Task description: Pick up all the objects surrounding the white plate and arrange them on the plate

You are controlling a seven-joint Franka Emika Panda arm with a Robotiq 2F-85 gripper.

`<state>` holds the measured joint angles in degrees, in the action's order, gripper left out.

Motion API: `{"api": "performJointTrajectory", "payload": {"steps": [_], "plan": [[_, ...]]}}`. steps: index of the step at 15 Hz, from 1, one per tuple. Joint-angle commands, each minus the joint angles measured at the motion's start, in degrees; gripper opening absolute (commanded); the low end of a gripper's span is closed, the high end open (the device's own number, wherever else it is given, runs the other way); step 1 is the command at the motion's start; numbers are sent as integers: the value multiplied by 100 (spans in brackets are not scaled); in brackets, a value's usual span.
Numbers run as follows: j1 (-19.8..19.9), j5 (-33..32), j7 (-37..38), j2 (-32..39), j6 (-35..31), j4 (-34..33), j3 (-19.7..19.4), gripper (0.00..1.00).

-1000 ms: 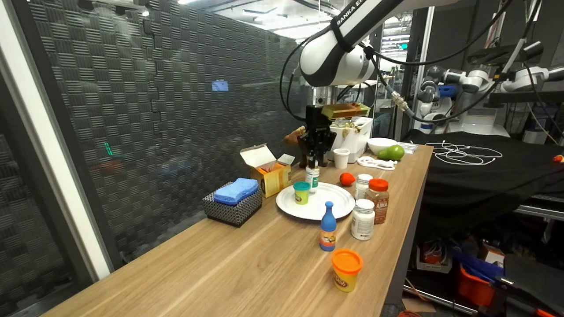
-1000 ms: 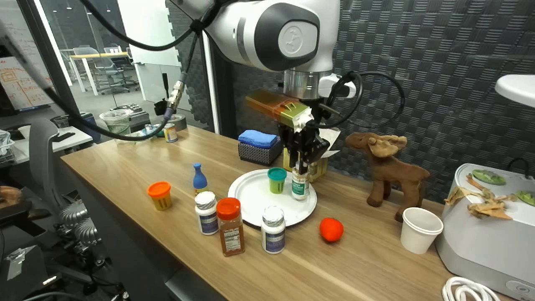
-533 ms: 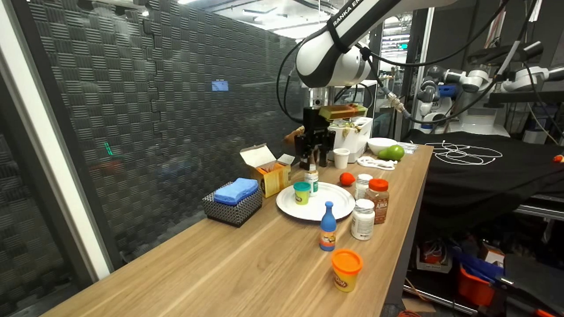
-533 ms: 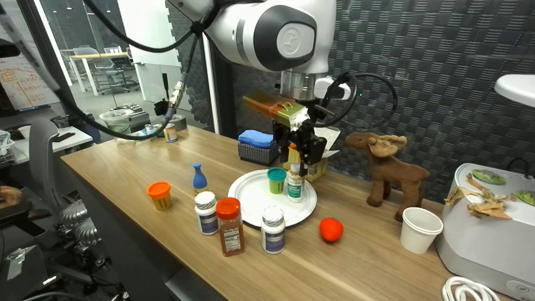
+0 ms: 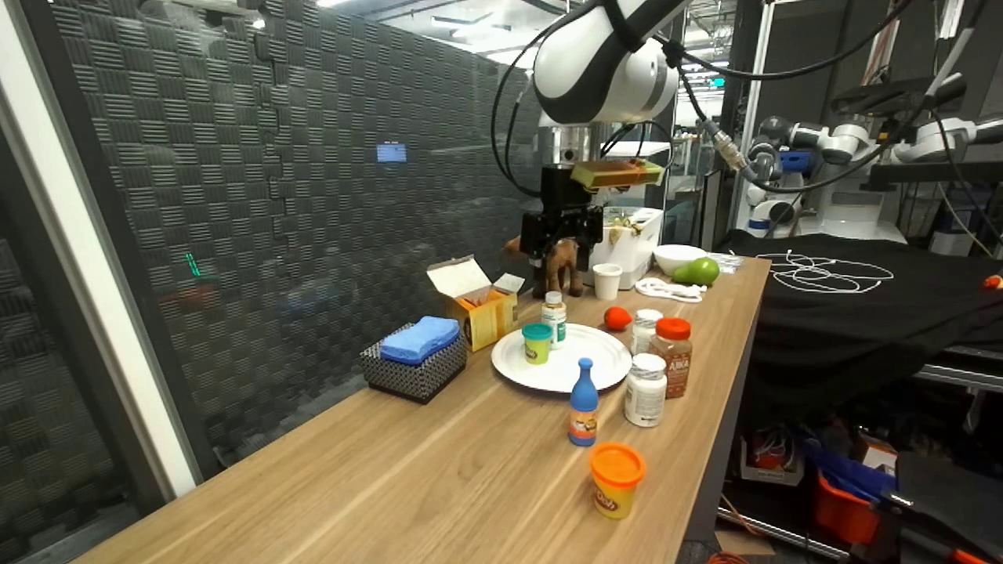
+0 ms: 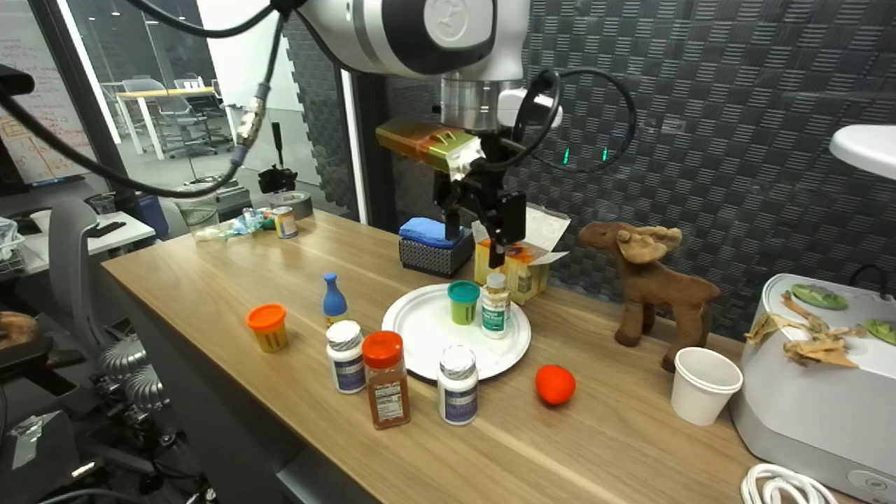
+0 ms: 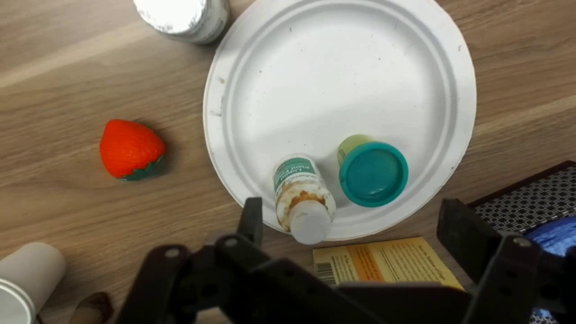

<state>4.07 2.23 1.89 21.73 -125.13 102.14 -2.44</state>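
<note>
Plate [image 6: 420,344]: white, bearing green tub [image 6: 463,306] and white bottle [image 6: 495,315], both upright, close beside each other. Off the plate, awaiting transfer: strawberry [image 6: 554,385]; white jar [image 6: 458,395]; second white jar [image 6: 347,367]; spice jar [image 6: 386,385]; blue bottle [image 6: 334,301]; orange tub [image 6: 268,329], farthest out. Gripper [image 6: 474,248]: raised, jaws spread apart, holding nothing; one jaw near the white bottle's top, exact clearance hard to tell. Hazards, by judgement: a low sideways move could clip the white bottle, tall and narrow, and topple it into the green tub. Spice jar stands close to both white jars, so a spread jaw coming down may knock a neighbour. Strawberry, rounded, may slip or roll if pinched off centre. Blue bottle, thin-necked, may swing from a high grip. Plate, probably light, may tip if pressed at its edge; loose spacing may leave no room for all six.
</note>
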Motion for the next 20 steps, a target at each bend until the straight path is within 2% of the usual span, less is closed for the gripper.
{"api": "performJointTrajectory", "payload": {"steps": [1,4,7,15,20], "plan": [[-138,-134,390,-1053,-348,1248,-83,99],[-89,-172,407,-1542,-575,1950,-83,100],[28,-28,400,-1704,-836,2229,-162,100],[295,83,658,-1614,-957,2468,-499,100],[352,258,647,-1334,-837,2288,-514,100]]}}
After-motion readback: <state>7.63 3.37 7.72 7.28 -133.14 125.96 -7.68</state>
